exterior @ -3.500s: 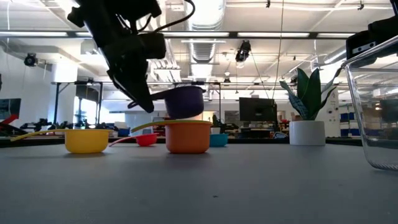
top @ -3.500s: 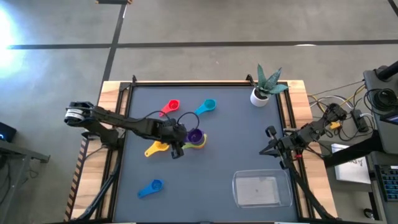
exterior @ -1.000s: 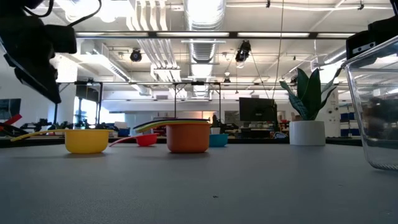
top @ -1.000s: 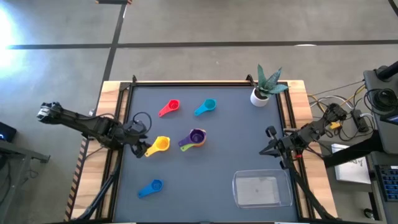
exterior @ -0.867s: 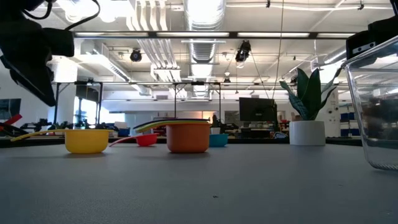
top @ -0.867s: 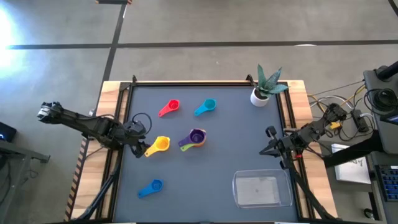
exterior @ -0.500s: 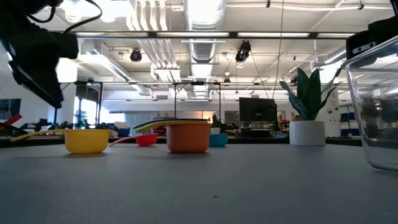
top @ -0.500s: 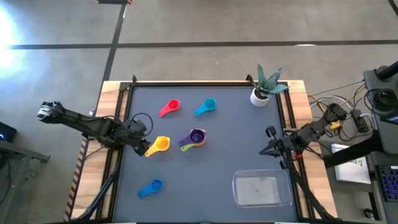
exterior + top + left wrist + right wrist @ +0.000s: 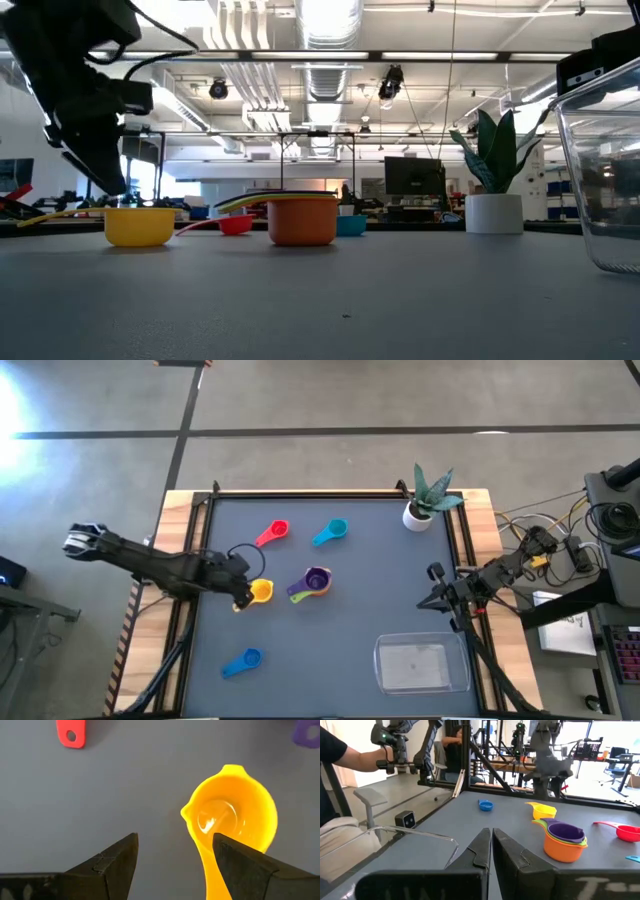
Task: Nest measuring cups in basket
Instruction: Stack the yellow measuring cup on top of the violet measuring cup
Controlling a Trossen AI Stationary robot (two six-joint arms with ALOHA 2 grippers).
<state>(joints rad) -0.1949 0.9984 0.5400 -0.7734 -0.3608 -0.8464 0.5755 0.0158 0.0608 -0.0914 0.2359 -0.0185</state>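
A yellow measuring cup [image 9: 261, 591] sits on the dark mat, its handle [image 9: 207, 870] running toward my left gripper [image 9: 175, 840]. That gripper hangs open just above the handle, which lies beside one finger [image 9: 240, 862]; it touches nothing. A purple cup sits on top of a green and orange stack [image 9: 315, 581] at mid-table. Red [image 9: 276, 531], light blue [image 9: 335, 530] and blue [image 9: 245, 660] cups lie apart. The clear basket [image 9: 421, 663] sits near the front right. My right gripper [image 9: 432, 586] waits shut at the right edge.
A white pot with a green plant [image 9: 424, 505] stands at the far right corner. A person's arm [image 9: 350, 757] shows beyond the table in the right wrist view. Open mat lies between the stack and the basket.
My left gripper has moved toward the table's left edge and down, tipping more steeply, and now hangs over the yellow cup's handle. It has stayed open. The cups have not moved.
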